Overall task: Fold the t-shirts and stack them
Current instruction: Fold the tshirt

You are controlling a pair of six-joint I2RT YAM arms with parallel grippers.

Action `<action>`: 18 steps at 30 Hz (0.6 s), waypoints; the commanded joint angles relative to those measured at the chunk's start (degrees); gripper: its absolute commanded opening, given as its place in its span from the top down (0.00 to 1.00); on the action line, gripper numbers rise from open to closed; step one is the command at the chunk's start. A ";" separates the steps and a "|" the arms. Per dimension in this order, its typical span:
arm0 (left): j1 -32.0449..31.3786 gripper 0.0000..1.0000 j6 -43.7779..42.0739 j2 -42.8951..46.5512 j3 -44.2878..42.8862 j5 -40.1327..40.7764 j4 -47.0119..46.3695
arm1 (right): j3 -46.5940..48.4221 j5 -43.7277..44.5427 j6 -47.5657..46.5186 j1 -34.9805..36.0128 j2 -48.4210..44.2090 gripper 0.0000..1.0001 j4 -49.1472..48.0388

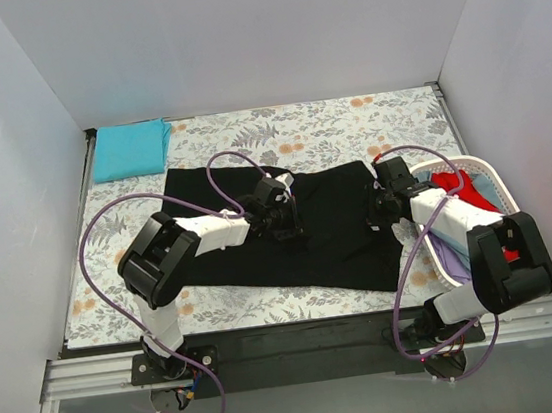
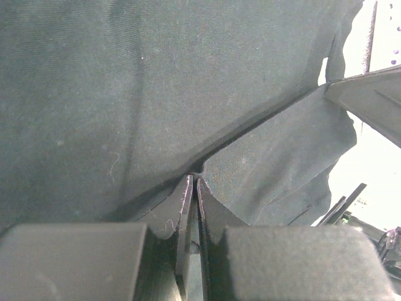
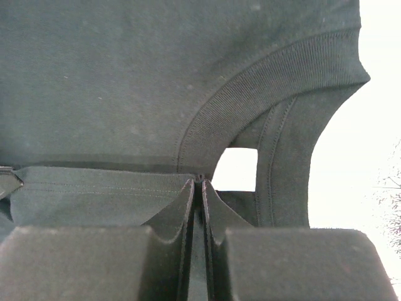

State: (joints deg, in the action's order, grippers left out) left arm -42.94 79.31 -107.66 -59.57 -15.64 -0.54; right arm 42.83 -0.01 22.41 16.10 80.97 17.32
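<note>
The black t-shirt [image 1: 329, 230] lies spread over the middle of the floral table covering. My left gripper [image 1: 279, 216] sits on its upper middle, shut on a fold of the black cloth [image 2: 188, 94]. My right gripper [image 1: 385, 205] is at the shirt's right edge, shut on the cloth by the ribbed neck band [image 3: 250, 88]. A folded teal t-shirt [image 1: 130, 149] lies at the far left corner. A red t-shirt [image 1: 460, 190] and a light-blue one [image 1: 450, 251] lie in the white basket [image 1: 483, 169].
The white laundry basket stands at the right edge, close to my right arm. White walls enclose the table on three sides. Purple cables [image 1: 107, 222] loop over the left part of the table and beside the right arm.
</note>
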 commanded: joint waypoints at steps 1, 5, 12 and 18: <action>-0.30 1.00 0.41 4.56 1.56 2.63 -1.92 | 1.73 0.54 -1.85 -0.28 -2.13 0.88 -2.82; -0.30 1.00 0.76 4.56 1.83 3.60 -2.28 | 2.70 0.45 -2.64 -0.28 -1.52 0.88 -3.43; -0.30 1.00 1.11 5.44 2.53 5.71 -2.72 | 4.01 -1.66 -3.52 -0.28 0.06 0.88 -4.67; -0.30 1.00 1.29 5.35 3.06 6.32 -2.89 | 5.07 -2.10 -4.13 -0.28 2.08 0.88 -5.10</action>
State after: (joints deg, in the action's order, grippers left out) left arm -42.98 80.79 -106.02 -57.45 -11.18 -2.26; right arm 45.32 -2.09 19.57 16.10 82.00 14.61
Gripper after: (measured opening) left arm 0.035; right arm 0.120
